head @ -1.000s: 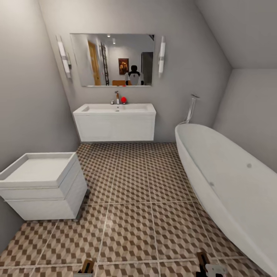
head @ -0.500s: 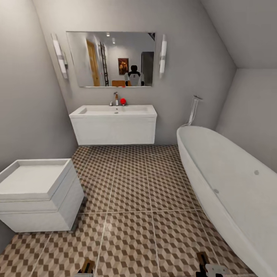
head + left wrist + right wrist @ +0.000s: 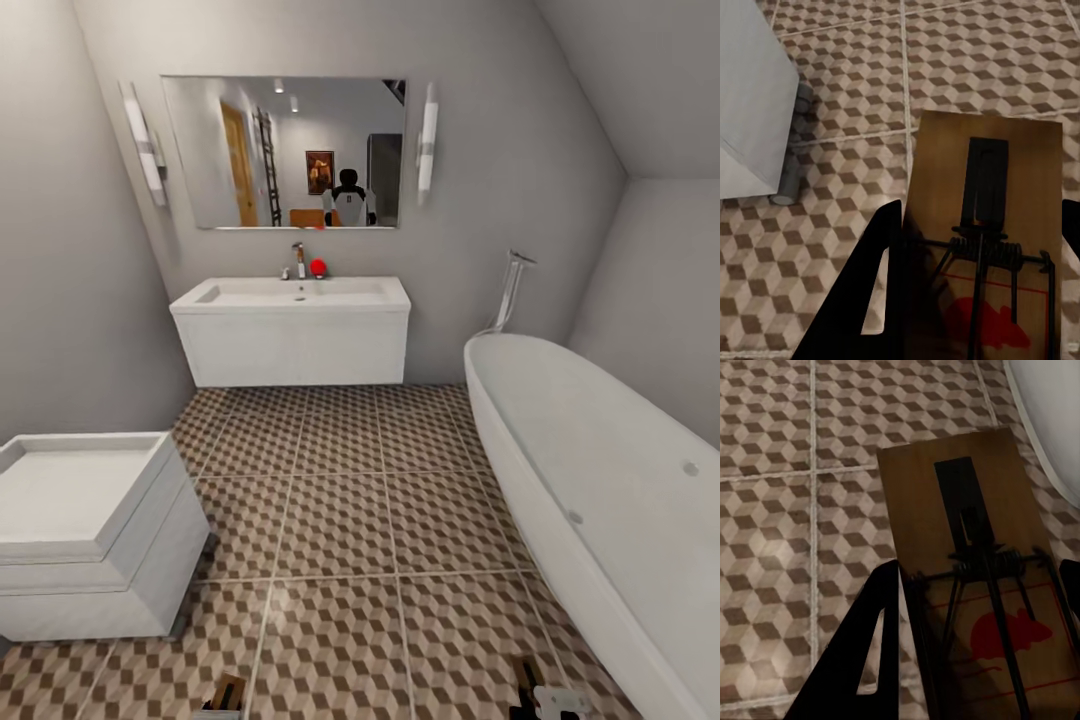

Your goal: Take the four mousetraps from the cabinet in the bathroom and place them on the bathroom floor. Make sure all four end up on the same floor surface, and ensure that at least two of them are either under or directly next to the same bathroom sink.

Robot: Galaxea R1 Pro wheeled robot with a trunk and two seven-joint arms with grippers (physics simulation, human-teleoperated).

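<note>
Facing the white sink (image 3: 300,330) across the bathroom floor (image 3: 340,520), the robot carries two mousetraps: the left gripper (image 3: 975,300) pinches one mousetrap (image 3: 982,240) between its dark fingers, held above the tiles near a small white drawer unit (image 3: 90,540), and the right gripper (image 3: 979,652) clamps another mousetrap (image 3: 967,547) above the tiles beside the white bathtub (image 3: 600,500). Each tan board bears a red mouse silhouette inside a thin red outline (no readable lettering or brand), under a dark spring and bar.
</note>
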